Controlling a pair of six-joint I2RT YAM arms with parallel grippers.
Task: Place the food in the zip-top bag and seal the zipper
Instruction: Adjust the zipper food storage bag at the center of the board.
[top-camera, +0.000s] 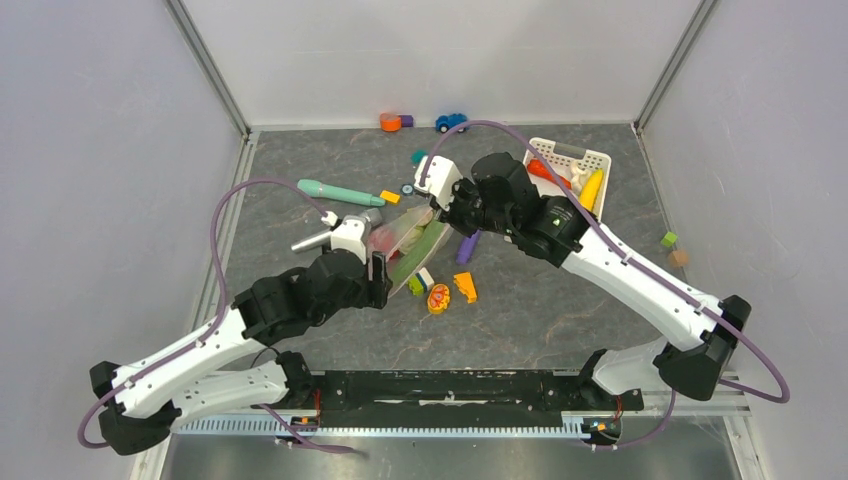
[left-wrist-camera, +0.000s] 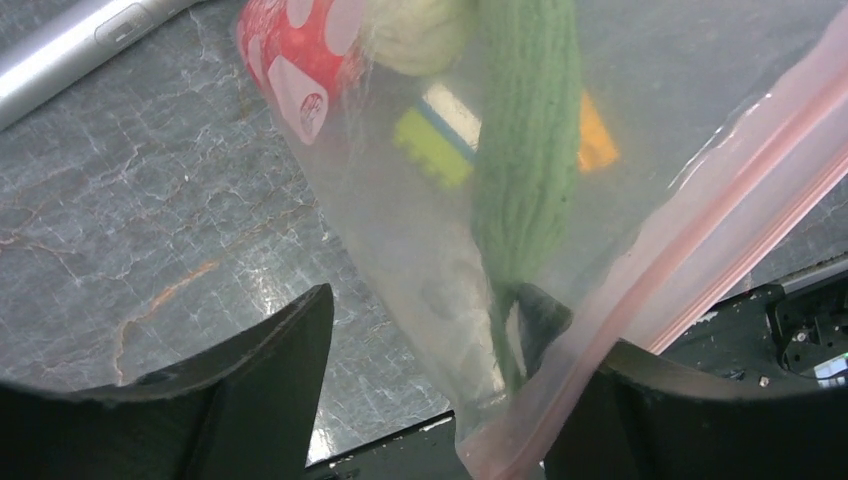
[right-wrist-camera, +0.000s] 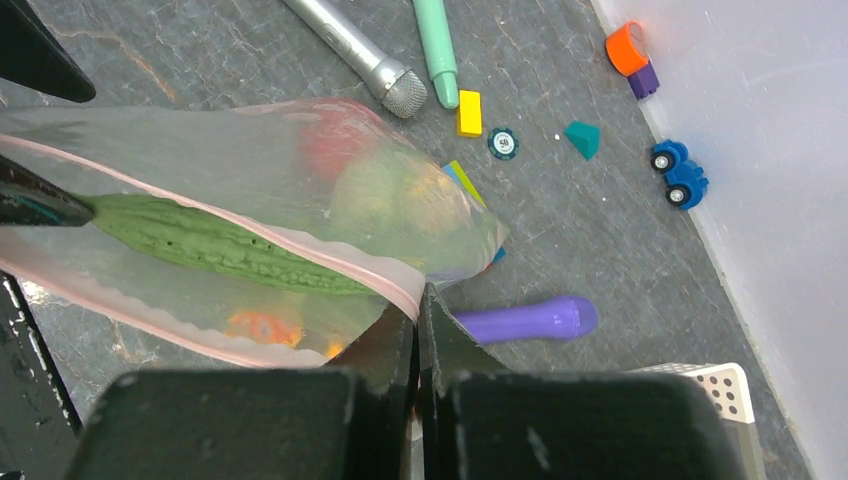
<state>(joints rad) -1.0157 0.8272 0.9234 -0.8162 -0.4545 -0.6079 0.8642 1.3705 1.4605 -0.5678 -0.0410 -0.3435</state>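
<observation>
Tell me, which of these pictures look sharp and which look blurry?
Top external: even light, soft shadows, all sharp. Left wrist: the cucumber looks hazy through the zip-top bag, fingers dark and blurred. Right wrist: blue car crisp, bag's contents veiled.

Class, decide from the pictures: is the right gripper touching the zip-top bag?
Touching. The right wrist view shows the right gripper shut on the zip-top bag at its corner, where the pink zipper ends between the fingers.
</observation>
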